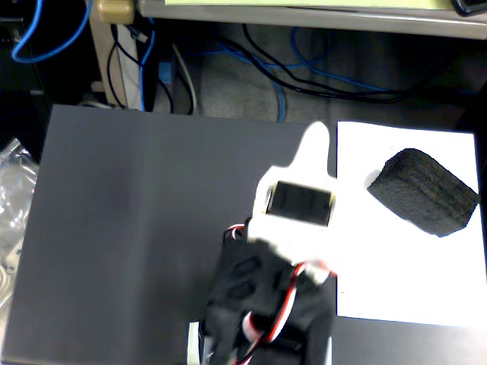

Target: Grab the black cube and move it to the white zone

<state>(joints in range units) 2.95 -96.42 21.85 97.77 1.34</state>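
Black cube (424,191) is seen lying on the white zone (403,281), in that sheet's upper right part in the fixed view, turned at an angle to the sheet's edges. Its form is noted as oblong with rounded corners; its surface is matt, rough and porous, and faint layered grooves are made out along its side. The white zone is recorded as a plain, flat rectangular paper sheet, brightly lit. It is laid against the right edge of a smooth dark grey mat (144,228).

The arm's body (262,312), of glossy black plastic with red and white wires, is seen at the bottom centre. A white gripper (314,148) is carried above it, with a dark rectangular window set in its white housing. One pale finger is made out, pointing up beside the sheet's left edge and blurred by glare. The cube is left apart from it, untouched. How far the fingers are parted cannot be told; nothing is seen between them.

Blue and black cables (304,76) are noted on the floor beyond the mat, crumpled clear plastic (14,198) at the left edge.
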